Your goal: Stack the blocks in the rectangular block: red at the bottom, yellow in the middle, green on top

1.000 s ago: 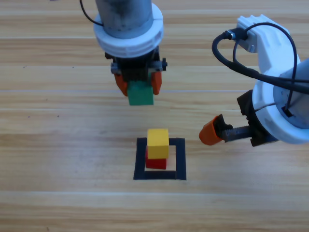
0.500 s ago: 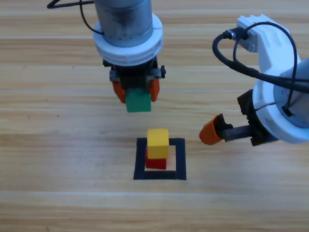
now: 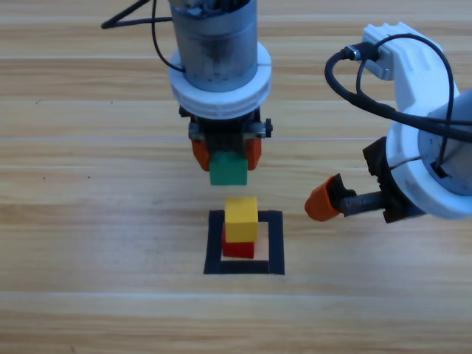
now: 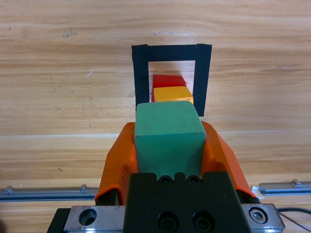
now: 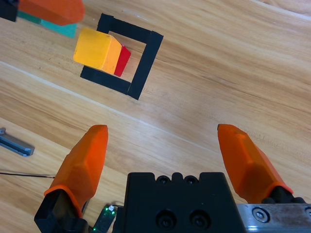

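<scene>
- While the green cube point(image 3: 228, 169) is hanging just above the centre of the high view, the left gripper point(image 3: 226, 157) is pinching it between its two orange jaws, one pressed to each side of the cube.
- In the left wrist view the green cube point(image 4: 168, 136) is filling the middle of the frame, with an orange jaw flanking it on either side and the gripper's black body below it.
- Just below the green cube in the high view, the yellow cube point(image 3: 241, 219) is sitting on top of the red cube point(image 3: 237, 248), and only a strip of the red one is showing beneath it.
- Both stacked cubes are standing inside the black tape rectangle point(image 3: 275, 243), toward its left side, at lower centre of the high view.
- In the left wrist view the tape rectangle point(image 4: 202, 73) is lying at upper centre, with the red cube point(image 4: 168, 80) and yellow cube point(image 4: 172, 93) peeking out just above the held green one.
- At the right of the high view, the right gripper point(image 3: 324, 200) is waiting beside the rectangle, apart from it.
- In the right wrist view the right gripper point(image 5: 166, 153) is showing its jaws spread wide with nothing between them, and the yellow cube point(image 5: 97, 50) is appearing at upper left inside the tape rectangle point(image 5: 148, 60).
- Under everything, the wooden table point(image 3: 88, 221) is showing its pale planks.
- No brand, label or readable writing is showing on anything.
</scene>
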Robot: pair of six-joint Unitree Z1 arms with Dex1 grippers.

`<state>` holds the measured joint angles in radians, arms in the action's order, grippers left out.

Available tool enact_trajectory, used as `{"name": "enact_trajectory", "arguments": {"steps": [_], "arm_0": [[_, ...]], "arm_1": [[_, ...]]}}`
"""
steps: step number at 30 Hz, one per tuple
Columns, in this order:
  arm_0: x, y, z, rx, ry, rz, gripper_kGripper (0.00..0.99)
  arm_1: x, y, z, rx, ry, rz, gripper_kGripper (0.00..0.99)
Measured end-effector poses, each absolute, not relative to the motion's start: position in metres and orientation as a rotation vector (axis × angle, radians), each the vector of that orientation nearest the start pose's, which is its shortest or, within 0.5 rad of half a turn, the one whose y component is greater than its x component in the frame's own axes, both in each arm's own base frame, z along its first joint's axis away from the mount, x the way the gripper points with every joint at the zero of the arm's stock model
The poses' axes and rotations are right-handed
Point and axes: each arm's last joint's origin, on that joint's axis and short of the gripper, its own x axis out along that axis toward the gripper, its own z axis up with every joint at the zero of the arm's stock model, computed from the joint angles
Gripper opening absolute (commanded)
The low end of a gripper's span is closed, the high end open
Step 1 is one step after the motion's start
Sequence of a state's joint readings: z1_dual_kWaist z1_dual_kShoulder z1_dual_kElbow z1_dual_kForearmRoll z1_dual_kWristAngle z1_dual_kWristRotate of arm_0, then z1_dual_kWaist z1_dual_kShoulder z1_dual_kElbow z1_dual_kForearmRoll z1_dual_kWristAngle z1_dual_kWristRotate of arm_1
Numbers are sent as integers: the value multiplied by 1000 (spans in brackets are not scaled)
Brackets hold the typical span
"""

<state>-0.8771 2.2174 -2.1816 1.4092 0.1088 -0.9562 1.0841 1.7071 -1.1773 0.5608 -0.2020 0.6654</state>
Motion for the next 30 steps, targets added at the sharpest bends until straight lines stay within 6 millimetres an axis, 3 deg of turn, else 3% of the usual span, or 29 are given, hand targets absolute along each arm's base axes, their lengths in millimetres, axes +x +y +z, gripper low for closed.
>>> {"name": "enact_trajectory", "arguments": {"steps": [17, 30], "arm_0": [[295, -348, 295, -65, 1432, 56, 28], [292, -351, 294, -77, 1447, 49, 29]], "arm_1": [[158, 277, 284, -89, 1084, 444, 990], [158, 277, 284, -90, 1085, 445, 990]]}}
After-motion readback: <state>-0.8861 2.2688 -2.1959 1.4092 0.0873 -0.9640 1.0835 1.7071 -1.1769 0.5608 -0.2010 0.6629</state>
